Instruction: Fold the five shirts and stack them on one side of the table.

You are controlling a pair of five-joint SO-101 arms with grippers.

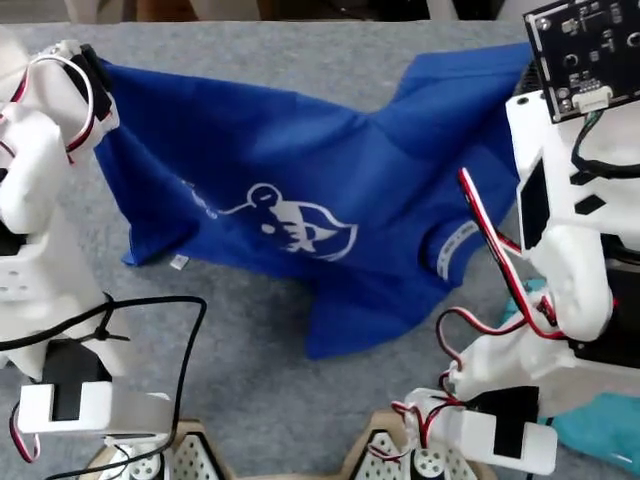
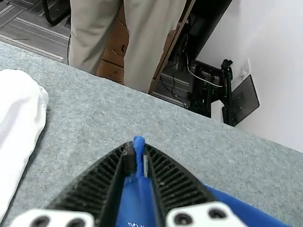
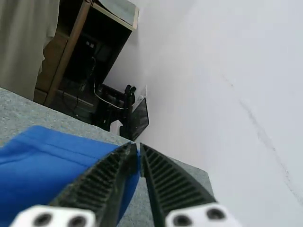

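Shirt status: one blue shirt (image 1: 300, 200) spread, unfolded and wrinkled, across the far half of the grey table (image 1: 260, 400), stretched between the two arms. White print (image 1: 295, 220) facing up near the middle of the cloth. Small white tag (image 1: 179, 262) at the near left edge. Neck opening just beside the right arm, with more white print inside its collar.

Left gripper (image 2: 136, 158): closed on the blue shirt. In the left wrist view, a thin fold of blue cloth pinched between the ribbed black fingers (image 2: 111, 175) and poking out past the tips. In the high view, same gripper (image 1: 95, 70) at the far left corner of the shirt, cloth pulled up to it in a point.

Right gripper (image 3: 138, 156): jaws almost together, blue cloth caught between them and trailing off to one side; grip on the shirt edge. In the high view, far right corner of the shirt drawn toward the right arm, under a black circuit board (image 1: 580, 45).

Other items: white cloth (image 2: 19, 127) lying on the table near the left gripper, apart from the blue shirt. Teal cloth (image 1: 600, 425) at the near right edge of the table, partly under the right arm. Red and white cables (image 1: 495, 250) along the right arm; black cable (image 1: 185, 350) looping by the left arm's base.
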